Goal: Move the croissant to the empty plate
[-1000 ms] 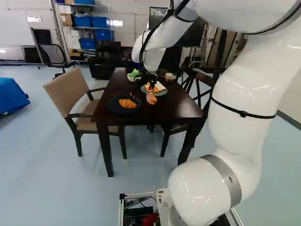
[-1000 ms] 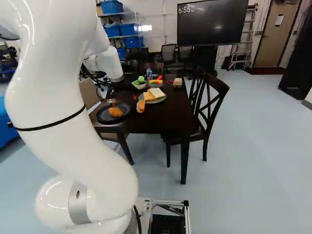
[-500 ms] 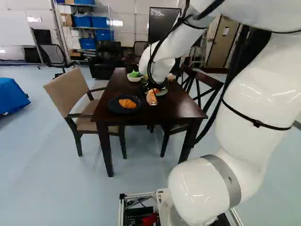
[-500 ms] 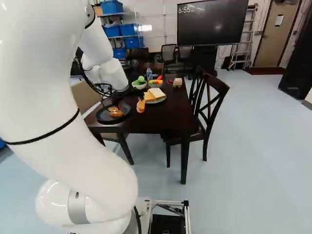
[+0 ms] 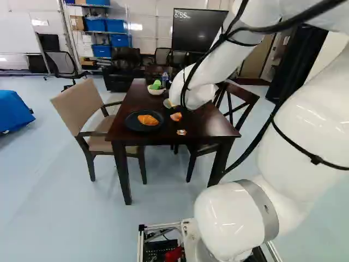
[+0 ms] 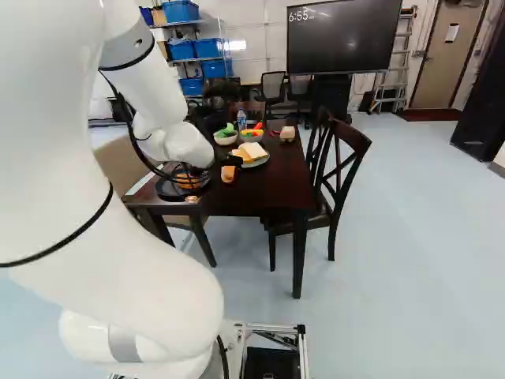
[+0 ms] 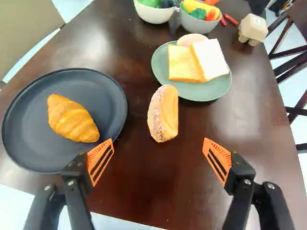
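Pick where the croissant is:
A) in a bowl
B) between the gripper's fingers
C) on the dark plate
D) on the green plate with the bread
C: the croissant lies on the dark plate, off to one side of the open gripper.

Bread [image 7: 184,69] lay on green plate [image 7: 196,95], bun [image 7: 164,115] near it (one side speckled white). Two bowls [image 7: 154,15], bottle [image 6: 242,121], carton [image 7: 253,29] stood farther off. Chairs [image 5: 79,106] flanked table [image 7: 158,191].
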